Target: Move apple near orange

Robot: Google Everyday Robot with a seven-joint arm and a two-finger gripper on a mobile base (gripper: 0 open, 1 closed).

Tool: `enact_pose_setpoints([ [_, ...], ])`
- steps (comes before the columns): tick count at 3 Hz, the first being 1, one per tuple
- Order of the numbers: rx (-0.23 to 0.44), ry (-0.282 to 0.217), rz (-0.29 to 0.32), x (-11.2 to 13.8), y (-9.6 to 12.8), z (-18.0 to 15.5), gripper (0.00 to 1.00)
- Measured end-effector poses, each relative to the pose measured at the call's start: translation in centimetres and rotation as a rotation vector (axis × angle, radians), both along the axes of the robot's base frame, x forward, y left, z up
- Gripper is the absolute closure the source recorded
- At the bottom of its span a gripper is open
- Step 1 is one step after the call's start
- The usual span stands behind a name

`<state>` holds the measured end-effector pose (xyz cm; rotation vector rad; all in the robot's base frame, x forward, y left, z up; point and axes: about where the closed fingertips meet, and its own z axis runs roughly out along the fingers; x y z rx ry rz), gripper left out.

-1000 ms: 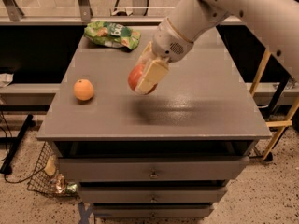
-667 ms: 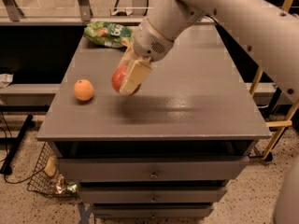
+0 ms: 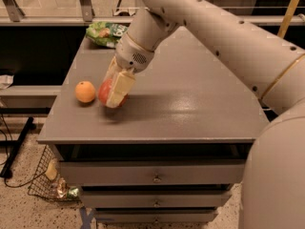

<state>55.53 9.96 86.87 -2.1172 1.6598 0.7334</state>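
The red apple (image 3: 104,92) is held in my gripper (image 3: 114,90), whose pale fingers (image 3: 120,87) are shut around it. It hangs low over the left part of the grey cabinet top (image 3: 190,94), at or just above the surface. The small orange (image 3: 85,91) rests on the top just left of the apple, a small gap between them. My white arm reaches in from the upper right.
A green snack bag (image 3: 105,32) lies at the back left of the top. Drawers (image 3: 155,175) are below the front edge. A wire basket (image 3: 47,182) with litter stands on the floor at the left.
My gripper has carried the apple leftward and down, from the middle of the top to just right of the orange. The orange has not moved.
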Motion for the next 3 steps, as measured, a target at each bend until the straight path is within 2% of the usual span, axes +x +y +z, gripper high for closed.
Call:
enact_pose_setpoints([
  [2, 0.003, 0.034, 0.008, 0.98, 1.64, -1.72, 1.00],
  [3, 0.003, 0.035, 0.010, 0.95, 1.82, -1.86, 0.82],
])
